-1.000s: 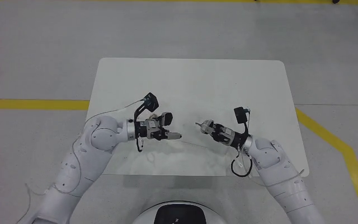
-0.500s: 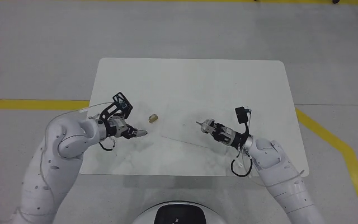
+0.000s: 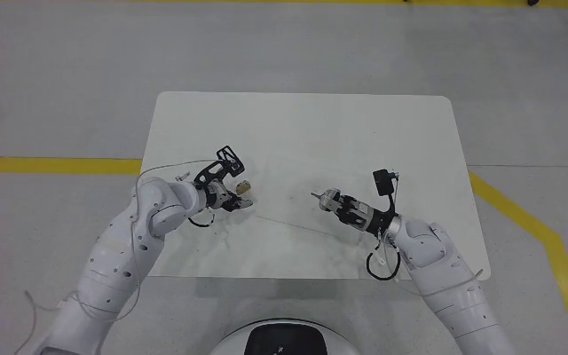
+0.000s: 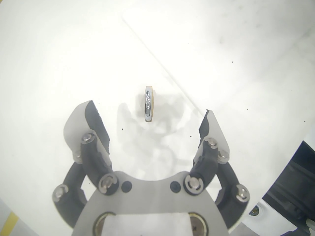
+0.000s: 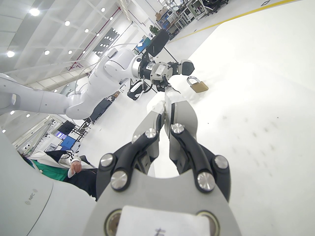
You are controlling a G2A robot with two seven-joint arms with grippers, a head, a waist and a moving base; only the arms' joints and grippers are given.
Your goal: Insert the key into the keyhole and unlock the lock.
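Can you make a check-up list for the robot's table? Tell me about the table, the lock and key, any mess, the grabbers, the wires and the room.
Surface: white table with a faint line across it.
Job's things: brass lock on the table; key pinched in the right gripper.
Clutter: nothing seen.
Grippers: left gripper open, close to the lock, not touching it; right gripper shut on the key, apart from the lock.
Cables: thin cable along the left arm; black loop at the right wrist.
Surroundings: grey floor with a yellow line; desks and shelves in the room behind.
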